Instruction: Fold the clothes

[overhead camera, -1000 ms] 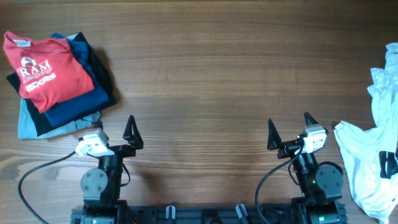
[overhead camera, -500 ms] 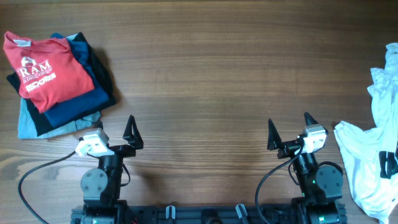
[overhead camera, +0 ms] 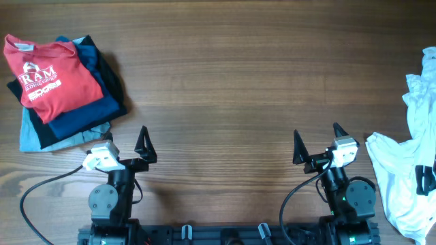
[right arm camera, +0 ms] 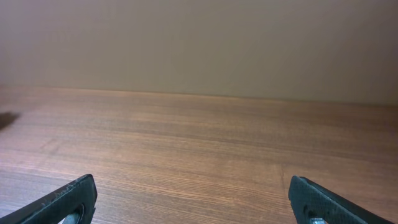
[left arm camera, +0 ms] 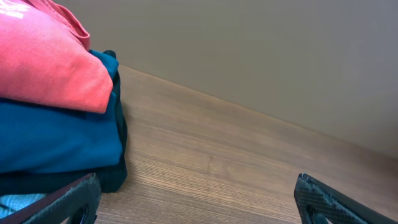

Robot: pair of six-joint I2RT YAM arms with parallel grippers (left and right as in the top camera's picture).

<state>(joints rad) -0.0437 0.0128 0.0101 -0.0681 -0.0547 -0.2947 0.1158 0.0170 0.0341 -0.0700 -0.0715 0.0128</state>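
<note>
Overhead: the red T-shirt tops a folded stack at the far left of the table, apparently finished work. Crumpled white garments wait at the right edge. The left gripper and right gripper sit parked at the front, jaws apart and empty.

Left wrist: the stack lies ahead-left.

Right wrist: only bare wood.

Nothing differs from a second ago.

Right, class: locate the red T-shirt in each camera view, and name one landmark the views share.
Overhead: red T-shirt, upper left, lying on a blue garment.
Left wrist: red T-shirt in the upper left corner, over the blue garment.
Right wrist: not in it.
Shared landmark: the wooden table, visible in all three.
</note>
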